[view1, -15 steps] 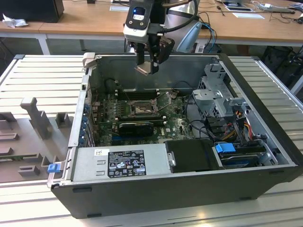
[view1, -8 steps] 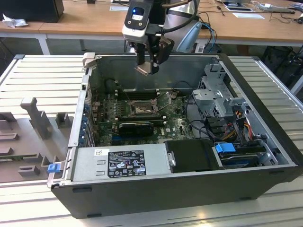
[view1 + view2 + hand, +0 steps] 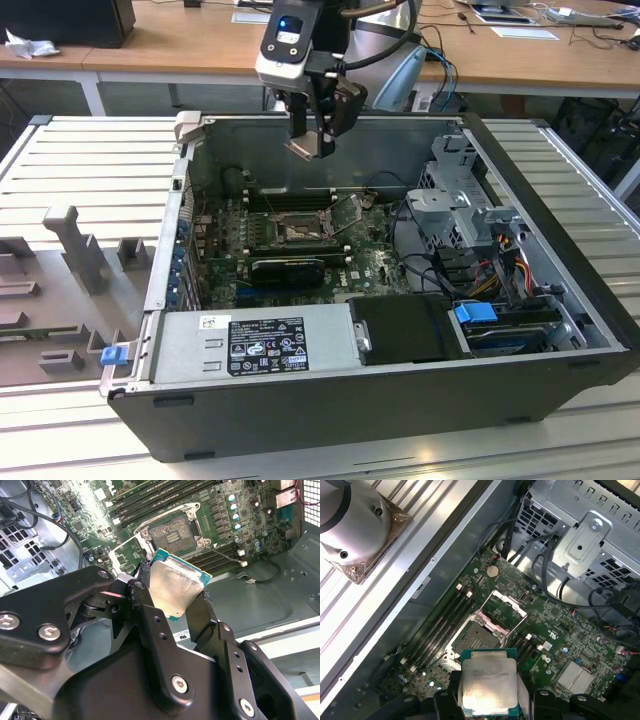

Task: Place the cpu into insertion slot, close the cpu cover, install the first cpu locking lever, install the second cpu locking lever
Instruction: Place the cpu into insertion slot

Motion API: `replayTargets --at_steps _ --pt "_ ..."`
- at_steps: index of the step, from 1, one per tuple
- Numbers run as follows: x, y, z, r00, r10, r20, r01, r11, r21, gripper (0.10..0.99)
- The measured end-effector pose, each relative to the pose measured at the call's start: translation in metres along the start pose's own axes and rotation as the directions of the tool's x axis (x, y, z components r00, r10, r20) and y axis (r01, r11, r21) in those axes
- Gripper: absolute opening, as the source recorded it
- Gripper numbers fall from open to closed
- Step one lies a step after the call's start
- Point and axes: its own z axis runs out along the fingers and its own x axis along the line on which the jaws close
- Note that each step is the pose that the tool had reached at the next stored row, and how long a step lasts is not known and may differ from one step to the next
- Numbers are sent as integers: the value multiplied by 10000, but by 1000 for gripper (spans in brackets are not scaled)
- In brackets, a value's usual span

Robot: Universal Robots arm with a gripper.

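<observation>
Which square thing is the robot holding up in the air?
The cpu, the shiny silvery chip with a green edge, gripped in the pincer. The socket and its open cover are frames down on the board.

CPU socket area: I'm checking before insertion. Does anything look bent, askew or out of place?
Nothing stands out: the square dark-framed socket is open and empty, its hinged metal cover plate raised, and the gripper holds the silvery square chip.
</observation>
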Motion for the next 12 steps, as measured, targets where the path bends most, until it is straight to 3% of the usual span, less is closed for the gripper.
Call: replayTargets --at_steps 12 --pt "0 -1 8 9992 395 34 -395 9992 -8 529"
